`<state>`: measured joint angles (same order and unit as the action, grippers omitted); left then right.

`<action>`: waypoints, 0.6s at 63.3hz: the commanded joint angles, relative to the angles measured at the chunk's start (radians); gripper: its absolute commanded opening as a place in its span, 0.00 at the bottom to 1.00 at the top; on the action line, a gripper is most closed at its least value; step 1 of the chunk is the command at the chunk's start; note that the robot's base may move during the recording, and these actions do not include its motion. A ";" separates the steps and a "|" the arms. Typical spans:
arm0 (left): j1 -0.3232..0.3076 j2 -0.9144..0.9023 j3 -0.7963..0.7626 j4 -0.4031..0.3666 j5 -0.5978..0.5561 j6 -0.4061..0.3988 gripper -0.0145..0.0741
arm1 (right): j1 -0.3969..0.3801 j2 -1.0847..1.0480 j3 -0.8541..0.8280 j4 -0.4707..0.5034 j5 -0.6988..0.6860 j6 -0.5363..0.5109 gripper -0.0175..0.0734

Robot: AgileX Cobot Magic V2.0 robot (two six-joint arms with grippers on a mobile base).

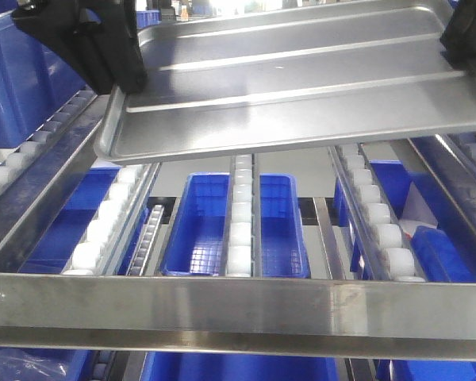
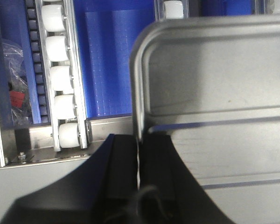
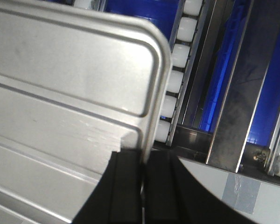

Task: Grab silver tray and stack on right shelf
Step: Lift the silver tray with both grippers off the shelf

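Observation:
The silver tray [image 1: 301, 79], shiny with raised ribs along its bottom, hangs in the air above the right shelf [image 1: 238, 305], a steel flow rack with white roller rails. My left gripper [image 1: 103, 48] is shut on the tray's left rim; the left wrist view shows the tray [image 2: 214, 88] and the gripper [image 2: 139, 154] pinching its rim. My right gripper [image 1: 464, 36] is shut on the tray's right rim; the right wrist view shows the tray [image 3: 70, 93] with the gripper [image 3: 143, 163] clamped on its edge. The tray's near edge hangs above the rails, apart from them.
White roller rails [image 1: 239, 230] run front to back across the rack. Blue plastic bins [image 1: 206, 230] sit below the rails. The flat steel front bar [image 1: 143, 305] crosses the bottom of the front view. A second rail shows at the far left [image 1: 32, 151].

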<state>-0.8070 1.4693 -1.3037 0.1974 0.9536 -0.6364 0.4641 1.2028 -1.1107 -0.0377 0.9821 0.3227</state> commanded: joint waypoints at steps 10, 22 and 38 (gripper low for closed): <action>-0.016 -0.042 -0.054 0.033 -0.038 0.030 0.05 | -0.002 -0.028 -0.002 -0.010 -0.091 -0.022 0.26; -0.016 -0.039 -0.054 0.042 -0.032 0.030 0.05 | -0.002 -0.028 -0.002 -0.010 -0.098 -0.022 0.26; -0.016 -0.039 -0.054 0.042 -0.015 0.030 0.05 | -0.002 -0.028 -0.002 -0.010 -0.094 -0.022 0.26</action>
<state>-0.8091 1.4693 -1.3233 0.2198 0.9677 -0.6329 0.4641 1.2028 -1.0861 -0.0396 0.9456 0.3305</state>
